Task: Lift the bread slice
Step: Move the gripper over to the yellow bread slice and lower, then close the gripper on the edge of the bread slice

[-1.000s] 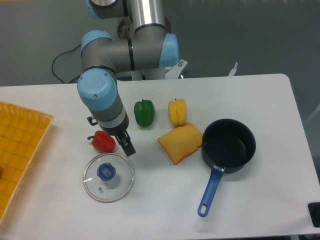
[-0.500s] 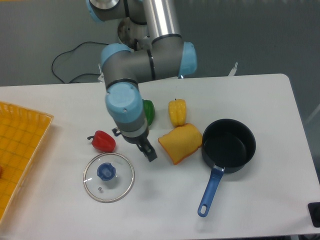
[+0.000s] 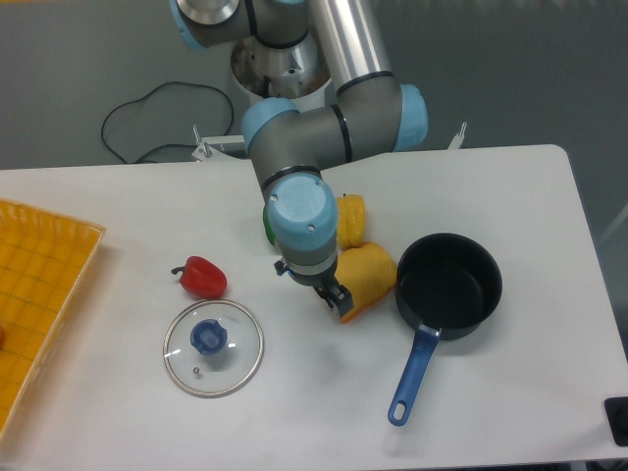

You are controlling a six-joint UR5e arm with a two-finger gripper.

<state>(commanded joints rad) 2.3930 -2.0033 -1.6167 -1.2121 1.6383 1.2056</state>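
White desk (image 3: 510, 196) mid-area: the gripper (image 3: 335, 297) hangs over the bread slice's (image 3: 368, 278) near-left corner; most of the slice lies toward the right edge. Jaws open.

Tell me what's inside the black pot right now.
The black pot shows only its bare dark interior; nothing visible inside. The near wall hides a sliver of the floor. The bread slice lies outside, against its left rim.

You're looking at a robotics lab: plain white table (image 3: 510, 186), grey wall, loose cable (image 3: 147, 113), toy kitchenware.
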